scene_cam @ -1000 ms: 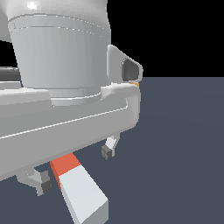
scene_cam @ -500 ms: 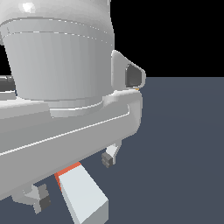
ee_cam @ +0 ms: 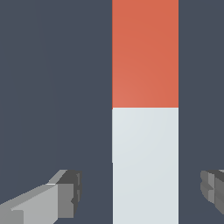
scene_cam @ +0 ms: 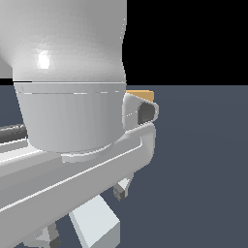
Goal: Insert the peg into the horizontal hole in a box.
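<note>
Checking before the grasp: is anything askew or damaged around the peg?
Nothing stands out. The peg lies flat and intact between the open gripper fingers, untouched on either side. The box is mostly hidden behind the arm.

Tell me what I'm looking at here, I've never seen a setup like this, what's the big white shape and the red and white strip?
These are simulator renders of one robot arm, the big white shape filling the exterior view. The other picture comes from a camera on its wrist, looking down between the open gripper. The strip is the peg, a bar part red-orange, part white, lying on the dark floor between the fingers, which don't touch it. The tan corner behind the arm is the box; its hole is hidden.
</note>
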`<move>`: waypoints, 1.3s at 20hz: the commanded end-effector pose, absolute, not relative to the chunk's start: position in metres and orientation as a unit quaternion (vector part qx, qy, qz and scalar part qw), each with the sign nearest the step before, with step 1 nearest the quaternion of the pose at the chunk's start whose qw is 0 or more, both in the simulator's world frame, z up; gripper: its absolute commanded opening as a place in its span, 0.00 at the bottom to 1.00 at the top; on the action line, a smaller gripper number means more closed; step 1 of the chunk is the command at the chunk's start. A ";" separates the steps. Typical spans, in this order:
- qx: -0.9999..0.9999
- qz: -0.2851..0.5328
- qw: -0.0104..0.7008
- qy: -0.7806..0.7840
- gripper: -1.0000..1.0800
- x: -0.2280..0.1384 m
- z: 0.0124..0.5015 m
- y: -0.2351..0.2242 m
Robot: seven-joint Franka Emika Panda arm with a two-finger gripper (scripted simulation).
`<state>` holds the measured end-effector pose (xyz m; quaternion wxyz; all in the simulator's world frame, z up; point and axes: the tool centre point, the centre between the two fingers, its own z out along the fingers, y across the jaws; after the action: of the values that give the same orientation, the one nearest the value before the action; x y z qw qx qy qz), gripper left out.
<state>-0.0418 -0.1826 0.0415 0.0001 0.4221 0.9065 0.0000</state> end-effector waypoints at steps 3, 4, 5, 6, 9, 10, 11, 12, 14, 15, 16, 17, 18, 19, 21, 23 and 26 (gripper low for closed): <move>0.422 0.000 0.000 0.907 0.96 -0.042 0.024 -0.183; 0.422 0.000 0.000 0.907 0.96 -0.042 0.022 -0.183; 0.422 0.000 0.000 0.907 0.96 -0.041 0.021 -0.183; 0.422 0.000 0.000 0.907 0.96 -0.041 0.020 -0.183; 0.422 0.000 0.000 0.907 0.00 -0.041 0.020 -0.183; 0.422 0.000 0.000 0.907 0.00 -0.041 0.020 -0.183; 0.422 0.000 0.000 0.907 0.00 -0.041 0.020 -0.183; 0.422 0.000 0.000 0.907 0.00 -0.041 0.020 -0.183; 0.422 0.000 0.000 0.907 0.00 -0.041 0.020 -0.183; 0.422 0.000 0.000 0.907 0.00 -0.041 0.020 -0.183; 0.422 0.000 0.000 0.907 0.00 -0.041 0.020 -0.183; 0.422 0.000 0.000 0.907 0.00 -0.041 0.020 -0.183; 0.421 0.000 0.000 0.907 0.00 -0.041 0.020 -0.182; 0.422 0.000 0.000 0.907 0.00 -0.041 0.020 -0.182; 0.423 0.000 0.000 0.906 0.00 -0.041 0.021 -0.181; 0.426 0.000 0.000 0.905 0.00 -0.042 0.022 -0.178; 0.434 0.000 0.000 0.901 0.00 -0.043 0.024 -0.171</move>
<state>-0.0433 -0.1748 0.0216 -0.0015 0.4310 0.9024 -0.0001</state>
